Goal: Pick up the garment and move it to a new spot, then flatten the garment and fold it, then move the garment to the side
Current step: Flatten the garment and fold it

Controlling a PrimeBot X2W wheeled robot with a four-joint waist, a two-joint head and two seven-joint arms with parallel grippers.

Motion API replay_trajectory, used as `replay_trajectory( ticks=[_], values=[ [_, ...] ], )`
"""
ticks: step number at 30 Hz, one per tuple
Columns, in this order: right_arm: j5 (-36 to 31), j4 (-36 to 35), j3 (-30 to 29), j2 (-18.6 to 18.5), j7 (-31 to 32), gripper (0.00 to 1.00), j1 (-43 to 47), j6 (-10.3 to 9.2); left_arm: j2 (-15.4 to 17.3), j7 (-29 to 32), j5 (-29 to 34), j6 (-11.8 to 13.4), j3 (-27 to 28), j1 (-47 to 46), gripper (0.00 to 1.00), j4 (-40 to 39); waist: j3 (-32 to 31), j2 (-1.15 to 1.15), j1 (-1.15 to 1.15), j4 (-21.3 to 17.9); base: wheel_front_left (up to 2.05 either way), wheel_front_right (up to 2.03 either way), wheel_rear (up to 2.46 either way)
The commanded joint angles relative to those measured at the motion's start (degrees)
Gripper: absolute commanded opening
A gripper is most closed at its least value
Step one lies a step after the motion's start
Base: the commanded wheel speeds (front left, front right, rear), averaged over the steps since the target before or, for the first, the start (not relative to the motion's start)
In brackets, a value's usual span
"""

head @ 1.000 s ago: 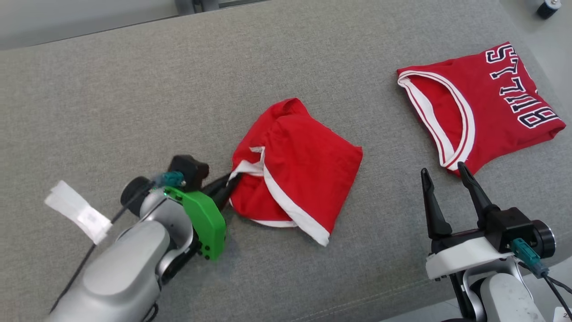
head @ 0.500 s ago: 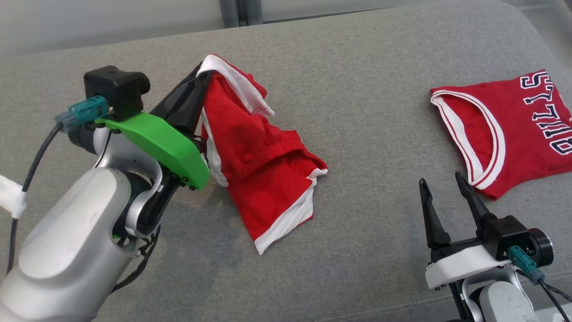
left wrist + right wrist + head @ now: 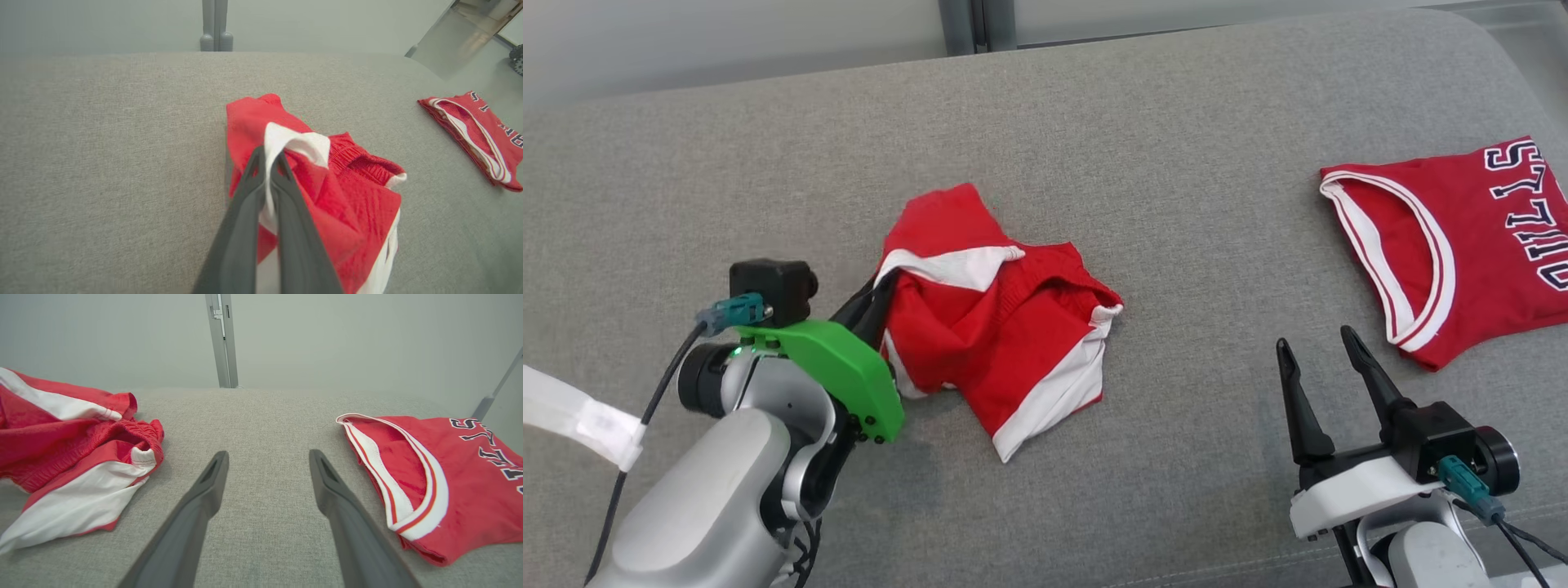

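Fingers of the left gripper [image 3: 885, 287] are pressed together on a white band [image 3: 294, 141] of the crumpled red shorts with white stripes [image 3: 1005, 343]. The shorts are piled in a heap near the middle of the grey cloth cushion [image 3: 1143, 147]. Further right, the right gripper [image 3: 1319, 367] is spread wide over the cushion, and nothing is held in it. A folded red jersey with white trim and dark letters [image 3: 1470, 237] is laid at the far right, near that gripper.
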Motion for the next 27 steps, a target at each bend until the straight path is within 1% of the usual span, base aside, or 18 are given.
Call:
replay_trajectory(
  ticks=[1, 6, 11, 17, 24, 25, 26, 27],
  values=[
    [0.4, 0.2, 0.0, 0.2, -0.2, 1.0, 0.3, -0.11, 0.0, -1.1, -0.5, 0.3, 0.3, 1.2, 0.0, 2.3, 0.4, 0.0, 0.0, -0.1, 0.0, 0.0, 0.0],
    [0.3, 0.4, -0.2, 0.1, -0.2, 1.0, 0.0, -0.1, -1.6, -3.4, -1.7, -1.4, 0.6, 2.7, 0.0, 11.1, 0.9, 0.0, 0.0, 0.0, 0.0, 0.0, 0.0],
    [0.0, 0.6, -0.1, 0.0, -0.2, 1.0, -0.5, -0.11, -3.4, -6.3, -2.3, -3.4, 1.2, 1.6, 0.0, 18.4, 1.1, 0.0, 0.0, 0.1, 0.0, 0.0, 0.0],
    [-0.1, 0.9, 0.4, 0.0, -0.2, 1.0, -0.8, -0.11, -4.7, -10.9, -1.9, -4.3, 2.5, -0.4, 0.0, 26.9, 1.0, 0.0, 0.0, -0.1, 0.0, 0.0, 0.0],
    [-0.1, 0.9, 0.4, -0.2, -0.2, 1.0, -0.6, -0.11, -5.7, -13.8, -1.9, -5.5, 3.0, -2.1, 0.0, 34.1, 0.8, 0.0, 0.0, -0.6, 0.0, 0.0, 0.0],
    [-0.1, 0.9, 0.3, -0.2, -0.2, 1.0, -0.5, -0.1, -5.9, -13.7, -2.1, -5.7, 3.0, -2.0, 0.11, 34.9, 0.8, 0.0, 0.0, -0.7, 0.0, 0.0, 0.0],
    [-0.1, 1.0, 0.4, -0.3, -0.2, 1.0, -0.5, -0.1, -6.0, -13.5, -2.0, -5.8, 2.8, -2.0, 0.35, 35.6, 0.7, 0.0, 0.0, -0.8, 0.0, 0.0, 0.0],
    [-0.1, 1.0, 0.5, -0.3, -0.2, 1.0, -0.5, -0.1, -5.9, -13.2, -1.7, -6.0, 2.3, -2.1, 0.81, 36.1, 0.7, 0.0, 0.0, -1.0, 0.0, 0.0, 0.0]
  ],
)
